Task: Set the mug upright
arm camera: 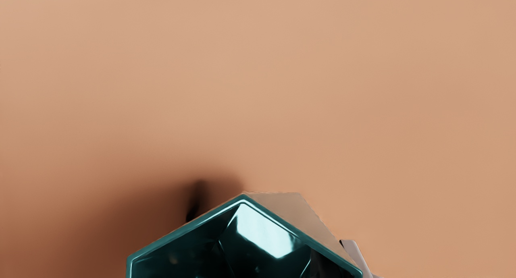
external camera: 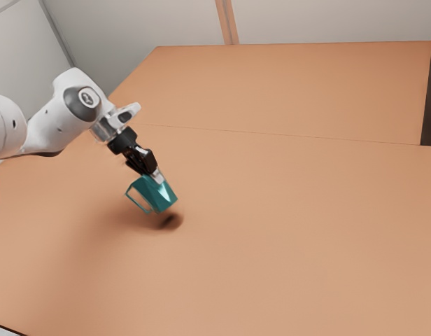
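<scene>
Apparently the tool [external camera: 157, 176] is gripping the mug [external camera: 161, 197] by its likely stiff, slick rim [arm camera: 185, 226], within the counter [external camera: 292, 224]'s edges.

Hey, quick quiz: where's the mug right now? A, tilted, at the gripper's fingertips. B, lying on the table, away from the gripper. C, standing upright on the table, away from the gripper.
A: in the exterior view the mug slants from the fingertips of the gripper, above a dark shadow on the table.
</scene>
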`<control>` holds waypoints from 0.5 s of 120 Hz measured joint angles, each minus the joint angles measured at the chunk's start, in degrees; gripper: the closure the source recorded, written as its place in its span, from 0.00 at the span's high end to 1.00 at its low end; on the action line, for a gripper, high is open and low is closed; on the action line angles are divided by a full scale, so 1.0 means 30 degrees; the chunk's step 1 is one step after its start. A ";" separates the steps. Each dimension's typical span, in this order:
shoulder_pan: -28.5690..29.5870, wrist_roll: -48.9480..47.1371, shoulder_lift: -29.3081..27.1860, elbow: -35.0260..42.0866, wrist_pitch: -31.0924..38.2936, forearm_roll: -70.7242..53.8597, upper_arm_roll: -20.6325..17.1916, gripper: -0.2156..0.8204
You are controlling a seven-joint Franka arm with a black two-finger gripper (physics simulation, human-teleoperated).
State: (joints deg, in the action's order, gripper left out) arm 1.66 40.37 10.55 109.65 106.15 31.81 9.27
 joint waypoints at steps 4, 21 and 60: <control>-0.0391 -0.0097 -0.0045 -0.0114 0.0269 -0.0765 0.0005 0.03; -0.2260 -0.0516 -0.0068 -0.0379 0.1482 -0.3356 0.0405 0.03; -0.4886 -0.1074 0.0496 0.0111 0.5962 -0.7627 0.0453 0.03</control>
State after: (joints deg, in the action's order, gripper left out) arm -13.00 37.15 12.04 109.98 124.03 8.93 10.63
